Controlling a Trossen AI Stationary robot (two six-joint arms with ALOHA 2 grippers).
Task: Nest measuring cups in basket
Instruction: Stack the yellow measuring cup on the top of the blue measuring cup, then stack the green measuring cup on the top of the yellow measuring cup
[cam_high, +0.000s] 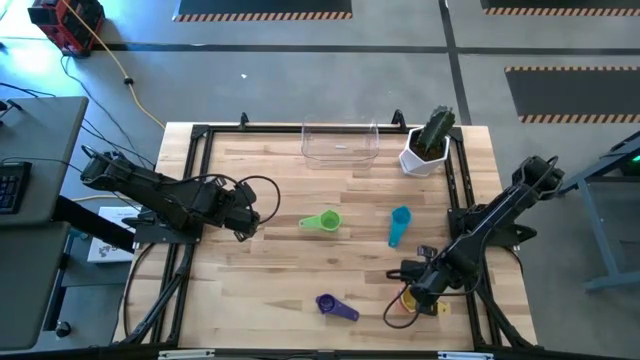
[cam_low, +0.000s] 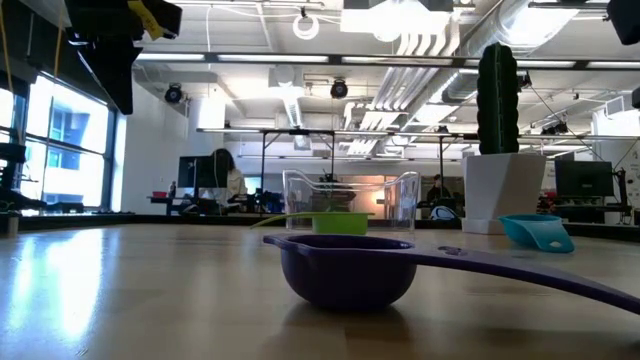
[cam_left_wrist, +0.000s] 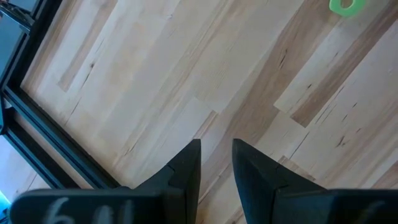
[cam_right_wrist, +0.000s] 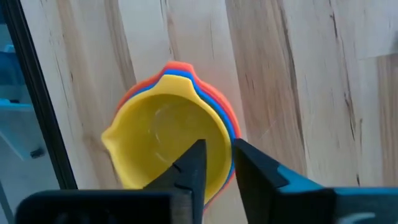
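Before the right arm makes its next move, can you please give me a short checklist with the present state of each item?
1. Right gripper at the nested yellow cup: ok, fingers straddle its rim.
2. Firm grip on the cup: cannot tell.
3. Basket free to receive cups: ok, looks empty.
4. Green cup, teal cup, purple cup in basket: not ok, on the table.
5. Left gripper out of the way: ok, over the table's left part.

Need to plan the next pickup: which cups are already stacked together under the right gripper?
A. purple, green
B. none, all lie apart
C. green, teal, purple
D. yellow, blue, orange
D: the right wrist view shows the yellow cup sitting in the blue cup, with the orange cup outermost, at the right gripper.
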